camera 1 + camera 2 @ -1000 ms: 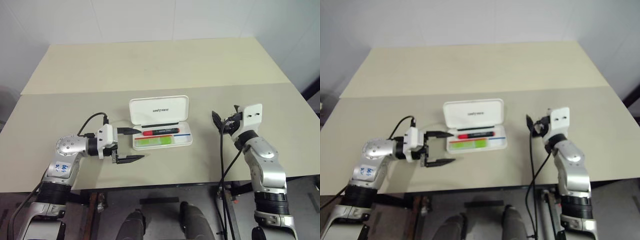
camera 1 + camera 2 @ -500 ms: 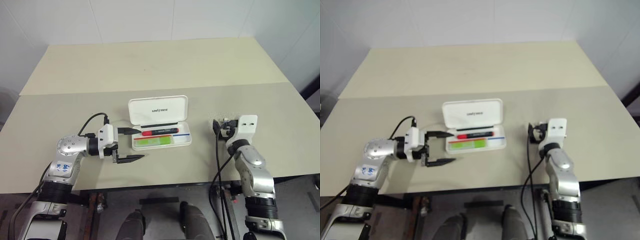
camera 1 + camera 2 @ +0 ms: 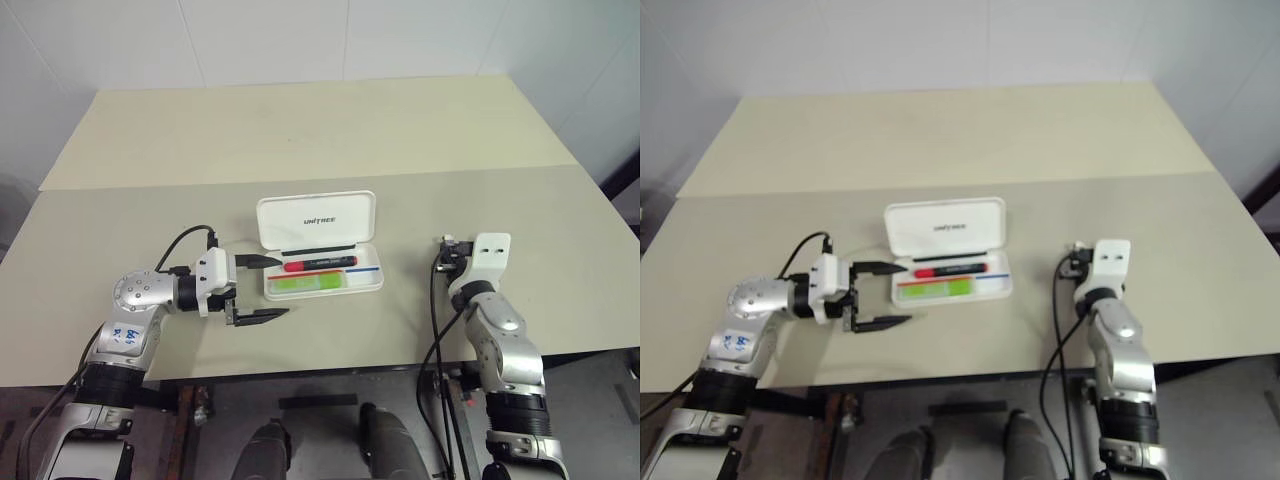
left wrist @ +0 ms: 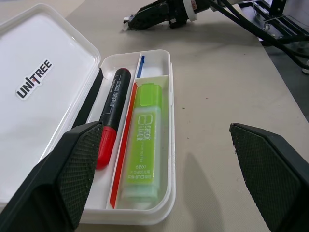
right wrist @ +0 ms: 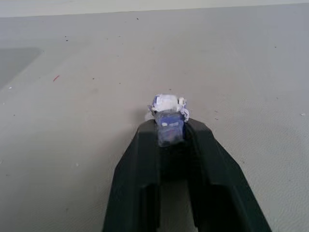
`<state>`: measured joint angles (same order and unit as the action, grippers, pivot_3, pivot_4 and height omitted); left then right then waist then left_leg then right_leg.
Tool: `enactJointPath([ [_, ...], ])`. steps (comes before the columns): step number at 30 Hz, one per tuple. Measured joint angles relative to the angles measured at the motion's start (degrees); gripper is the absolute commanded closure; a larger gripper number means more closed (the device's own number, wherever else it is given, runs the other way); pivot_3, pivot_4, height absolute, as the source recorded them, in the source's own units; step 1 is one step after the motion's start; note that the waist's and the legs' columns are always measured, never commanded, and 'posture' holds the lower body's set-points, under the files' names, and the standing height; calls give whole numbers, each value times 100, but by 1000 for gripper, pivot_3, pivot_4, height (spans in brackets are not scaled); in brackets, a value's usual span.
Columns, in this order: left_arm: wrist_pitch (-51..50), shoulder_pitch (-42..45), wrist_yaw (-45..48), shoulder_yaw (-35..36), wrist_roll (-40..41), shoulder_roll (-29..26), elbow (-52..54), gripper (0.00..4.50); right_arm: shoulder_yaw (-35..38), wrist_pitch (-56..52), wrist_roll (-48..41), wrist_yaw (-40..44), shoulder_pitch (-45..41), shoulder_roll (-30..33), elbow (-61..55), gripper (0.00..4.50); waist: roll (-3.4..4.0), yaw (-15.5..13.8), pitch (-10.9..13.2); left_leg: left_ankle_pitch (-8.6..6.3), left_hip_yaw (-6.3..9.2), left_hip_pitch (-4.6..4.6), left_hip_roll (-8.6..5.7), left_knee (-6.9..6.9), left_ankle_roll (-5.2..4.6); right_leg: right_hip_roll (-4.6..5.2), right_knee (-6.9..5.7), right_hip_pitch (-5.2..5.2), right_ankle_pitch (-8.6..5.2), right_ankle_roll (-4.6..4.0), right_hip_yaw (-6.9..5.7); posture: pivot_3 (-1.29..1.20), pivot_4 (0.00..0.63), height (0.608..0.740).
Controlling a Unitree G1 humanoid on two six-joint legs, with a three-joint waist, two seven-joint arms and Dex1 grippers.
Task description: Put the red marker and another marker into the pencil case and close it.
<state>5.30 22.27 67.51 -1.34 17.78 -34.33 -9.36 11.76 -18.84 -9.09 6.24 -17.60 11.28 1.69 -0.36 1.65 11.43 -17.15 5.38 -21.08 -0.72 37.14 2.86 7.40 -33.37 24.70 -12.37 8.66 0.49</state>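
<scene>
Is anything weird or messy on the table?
Mostly tidy: the red marker and green marker lie neatly in the pencil case, whose lid is up. One odd thing: the right gripper is shut on a small blue and white scrap, a short way to the right of the case.

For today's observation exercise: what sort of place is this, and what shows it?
Probably a robot test room: a plain beige table against bare white walls, with only a white pencil case laid out.

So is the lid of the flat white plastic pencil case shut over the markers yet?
No, the pencil case lies open, lid folded back, with the red marker and green marker uncovered inside.
</scene>
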Motion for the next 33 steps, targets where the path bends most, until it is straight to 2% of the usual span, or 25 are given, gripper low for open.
enactJointPath([
  [3, 2, -1, -18, 0, 0, 0, 1, 0, -2, 5, 0, 5, -18, 4, 8, 4134, 0, -2, 0, 0, 0, 0, 0, -1, 0, 0, 0, 0, 0, 0, 0, 0, 150, 740],
  [5, 7, -1, -27, 0, -1, 0, 2, 0, -55, 16, -79, 344, -87, 149, 88, 4134, 0, 3, 0, 0, -1, -2, -1, 0, 0, 0, 2, 0, 0, 0, 1, 0, 150, 740],
  [13, 41, -31, -29, 8, 0, -4, 11, 0, -902, 733, -416, 3497, -671, 1711, 499, 4134, 1, -3, 1, -2, -1, -2, 2, -2, -3, -4, 38, -9, 1, 3, -3, 0, 150, 740],
  [21, 38, -190, -71, 33, 0, -33, 219, 0, -1471, 1935, -620, 6169, -1318, 2126, 1523, 4134, 1, 16, 2, -2, -6, -2, 2, 1, -3, -3, 40, -11, 7, 12, -1, 0, 150, 740],
  [23, 28, -245, -103, 38, 0, -40, 236, 0, -1603, 2228, -615, 6625, -1578, 2127, 1827, 4134, 1, 13, 2, -2, -6, 0, 4, 1, -3, -4, 42, -10, 6, 11, -1, 0, 150, 740],
  [27, 4, -275, -143, 44, 1, -61, 266, 0, -1751, 2626, -567, 7108, -1949, 2017, 2329, 4134, 1, -2, 2, -2, -5, -1, 3, 3, -3, -4, 40, -11, 7, 11, -1, 0, 150, 740],
  [33, -43, -301, -200, 67, 1, -69, 427, 0, -1908, 2936, -411, 7405, -2267, 1751, 2900, 4134, 1, -3, 2, -2, -5, -4, 2, 0, -2, -3, 33, -10, 8, 11, -1, 0, 150, 740],
])
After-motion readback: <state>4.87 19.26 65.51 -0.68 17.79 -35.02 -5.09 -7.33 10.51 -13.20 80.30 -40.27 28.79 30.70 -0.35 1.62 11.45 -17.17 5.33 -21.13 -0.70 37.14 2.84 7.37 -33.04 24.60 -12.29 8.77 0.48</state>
